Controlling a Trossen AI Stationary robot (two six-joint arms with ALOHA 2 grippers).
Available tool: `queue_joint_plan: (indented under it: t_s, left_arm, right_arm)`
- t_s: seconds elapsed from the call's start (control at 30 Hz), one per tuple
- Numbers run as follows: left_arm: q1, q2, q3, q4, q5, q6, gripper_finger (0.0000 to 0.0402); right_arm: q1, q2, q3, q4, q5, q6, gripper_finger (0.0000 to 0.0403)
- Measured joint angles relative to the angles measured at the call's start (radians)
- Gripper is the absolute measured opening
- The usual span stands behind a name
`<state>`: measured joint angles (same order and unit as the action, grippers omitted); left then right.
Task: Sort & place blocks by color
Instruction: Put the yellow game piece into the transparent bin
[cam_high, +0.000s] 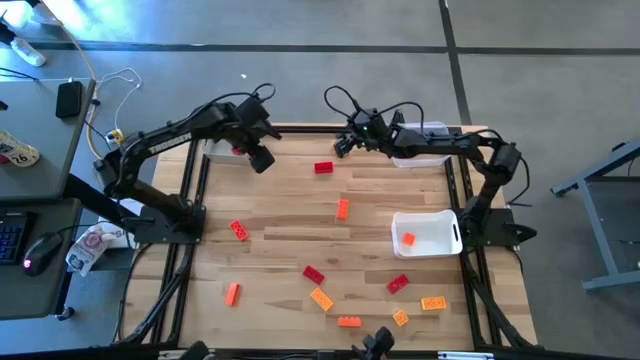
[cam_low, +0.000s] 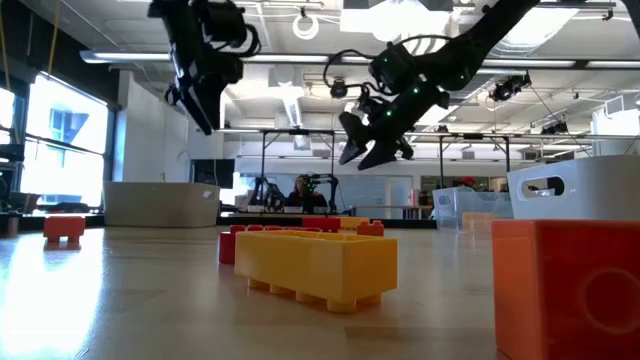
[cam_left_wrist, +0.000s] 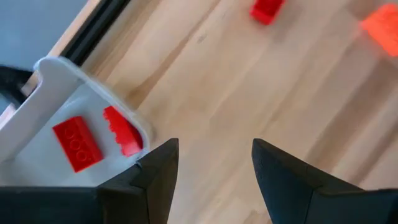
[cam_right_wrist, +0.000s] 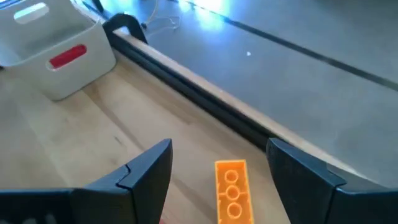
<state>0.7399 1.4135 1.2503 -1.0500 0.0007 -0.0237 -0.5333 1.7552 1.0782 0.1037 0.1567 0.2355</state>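
Red, orange and yellow-orange blocks lie scattered on the wooden table, among them a red one (cam_high: 323, 168) and an orange one (cam_high: 342, 208). My left gripper (cam_high: 260, 157) is open and empty, well above the table beside the near corner of a white bin (cam_left_wrist: 59, 93) that holds two red blocks (cam_left_wrist: 78, 143). My right gripper (cam_high: 344, 146) is open and empty, high over the far edge (cam_low: 365, 150). In the right wrist view an orange block (cam_right_wrist: 231, 190) lies upside down on the wood between the fingers, apart from both.
A white bin (cam_high: 445, 245) at the right holds one orange block (cam_high: 408, 239). Another bin (cam_high: 420, 157) stands at the far right under the right arm. Several blocks lie near the front edge, with a yellow-orange one (cam_low: 315, 265) close to the low camera. A person sits in the room beyond.
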Motion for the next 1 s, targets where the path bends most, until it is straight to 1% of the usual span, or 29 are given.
queue_joint_plan:
  t_s: [0.2,0.23,0.4,0.63,0.83,1.0]
  left_arm:
    - [-0.065,-0.042,0.0,0.0,-0.012,-0.026,0.0191]
    - [-0.073,-0.044,0.0,0.0,-0.012,-0.026,0.0191]
    - [-0.103,-0.044,0.0,0.004,-0.012,-0.026,0.0191]
    - [-0.116,-0.044,0.0,0.004,-0.024,-0.025,0.0191]
    - [-0.115,-0.044,0.0,0.004,-0.05,0.0,0.0191]
    - [-0.116,-0.044,-0.001,0.004,-0.05,0.001,0.0191]
  right_arm:
    - [0.011,0.032,0.003,-0.028,-0.007,0.018,0.0248]
    - [0.011,0.037,0.014,-0.055,-0.009,0.018,0.0248]
    - [0.003,0.081,0.15,-0.23,-0.005,-0.017,0.0248]
    - [-0.004,0.199,0.358,-0.491,-0.009,-0.02,0.0248]
    - [-0.004,0.299,0.452,-0.598,-0.009,-0.034,0.0248]
    - [-0.004,0.339,0.477,-0.625,-0.001,-0.035,0.0248]
